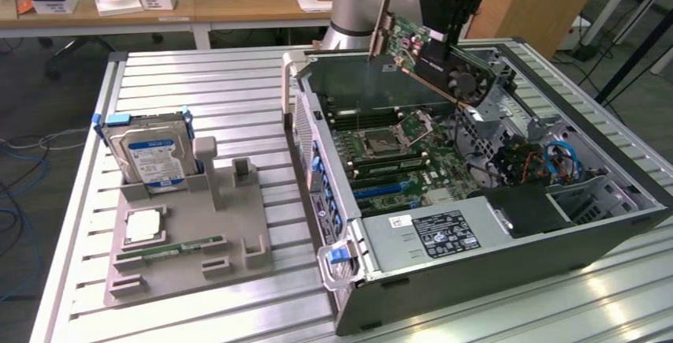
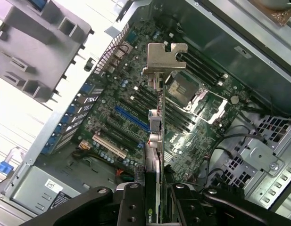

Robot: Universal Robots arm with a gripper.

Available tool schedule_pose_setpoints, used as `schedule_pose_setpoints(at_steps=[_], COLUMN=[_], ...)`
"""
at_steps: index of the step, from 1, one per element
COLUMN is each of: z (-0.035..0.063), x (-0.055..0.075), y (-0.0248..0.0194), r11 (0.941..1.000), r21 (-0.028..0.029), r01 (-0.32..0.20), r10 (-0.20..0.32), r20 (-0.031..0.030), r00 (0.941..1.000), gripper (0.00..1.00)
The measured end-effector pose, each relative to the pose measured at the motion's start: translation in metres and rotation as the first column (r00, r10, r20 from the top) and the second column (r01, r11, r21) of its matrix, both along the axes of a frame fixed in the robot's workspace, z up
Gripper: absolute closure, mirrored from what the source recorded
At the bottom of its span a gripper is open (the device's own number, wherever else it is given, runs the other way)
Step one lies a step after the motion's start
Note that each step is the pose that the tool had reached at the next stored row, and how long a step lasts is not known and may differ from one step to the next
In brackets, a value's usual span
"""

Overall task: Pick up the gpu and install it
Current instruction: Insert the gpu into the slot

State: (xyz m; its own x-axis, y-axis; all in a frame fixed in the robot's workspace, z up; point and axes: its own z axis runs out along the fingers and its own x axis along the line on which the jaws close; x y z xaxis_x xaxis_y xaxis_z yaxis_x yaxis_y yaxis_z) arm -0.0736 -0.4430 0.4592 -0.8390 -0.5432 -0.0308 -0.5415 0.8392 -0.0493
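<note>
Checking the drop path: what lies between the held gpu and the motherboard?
Nothing but open air: in the wrist view the gpu hangs above the motherboard with no cable or part between them.

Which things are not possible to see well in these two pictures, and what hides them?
- Wrist view: the gpu stands edge-on in the tool, so its fan face is hidden.
- Wrist view: the board slots right behind the gpu are covered by it.
- Exterior view: the label text is too small to read.
- Exterior view: the drive has its lower part hidden by the holder.
</note>
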Motion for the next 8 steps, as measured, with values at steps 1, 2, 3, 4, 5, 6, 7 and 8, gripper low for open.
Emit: schedule_pose_setpoints(at_steps=[1,2,3,4,5,6,7,8], z=[0.0,0.0,0.0,0.0,0.0,0.0,0.0,0.0], x=[0.0,0.0,0.0,0.0,0.0,0.0,0.0,0.0], y=[0.0,0.0,0.0,0.0,0.0,0.0,0.0,0.0], r11=[1.0,0.9999,0.9999,0.9998,0.9996,0.9995,0.9993,0.999], r21=[0.0,0.0,0.0,0.0,0.0,0.0,0.0001,0.0], r01=[-0.005,-0.011,-0.016,-0.022,-0.028,-0.033,-0.039,-0.044], r10=[0.005,0.011,0.016,0.022,0.028,0.033,0.039,0.044], r20=[0.0,0.0,0.0,0.0,0.0,0.0,0.0,0.0], r00=[1.0,0.9999,0.9999,0.9998,0.9996,0.9995,0.9993,0.999], gripper=[0.74,0.74,0.74,0.74,0.74,0.74,0.74,0.74])
